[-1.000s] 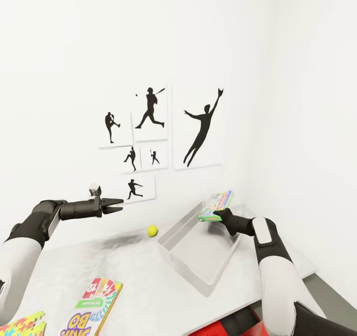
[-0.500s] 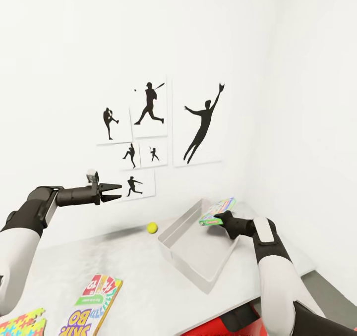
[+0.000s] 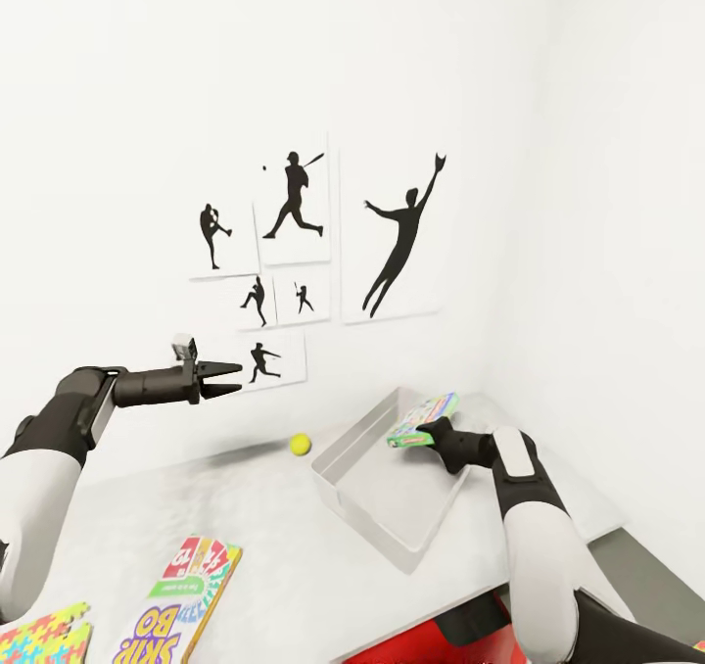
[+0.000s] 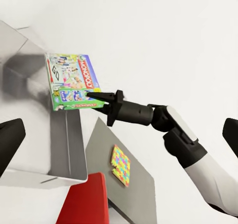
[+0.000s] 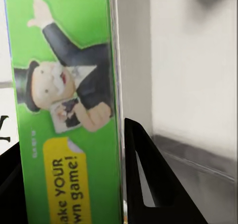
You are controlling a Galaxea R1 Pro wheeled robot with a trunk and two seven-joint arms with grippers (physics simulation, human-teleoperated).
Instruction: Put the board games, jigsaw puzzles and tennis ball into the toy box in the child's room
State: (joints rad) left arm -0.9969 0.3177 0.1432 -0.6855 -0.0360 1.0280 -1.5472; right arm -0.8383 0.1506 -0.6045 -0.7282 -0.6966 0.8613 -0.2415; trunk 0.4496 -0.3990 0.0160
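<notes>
Gripping a green-edged printed board game box, the right claw holds it above the shallow pale grey rectangular toy box on the worktop; left claw released.

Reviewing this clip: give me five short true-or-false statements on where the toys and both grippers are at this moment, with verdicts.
1. The right gripper is shut on a board game with a green edge. True.
2. That board game lies flat on the toy box floor. False: it is held up over the box's far end.
3. The left gripper holds the tennis ball. False: its fingers are open and empty; the ball rests on the table beside the box.
4. The toy box has nothing in it. True.
5. A jigsaw puzzle and another board game lie on the table. True.
</notes>
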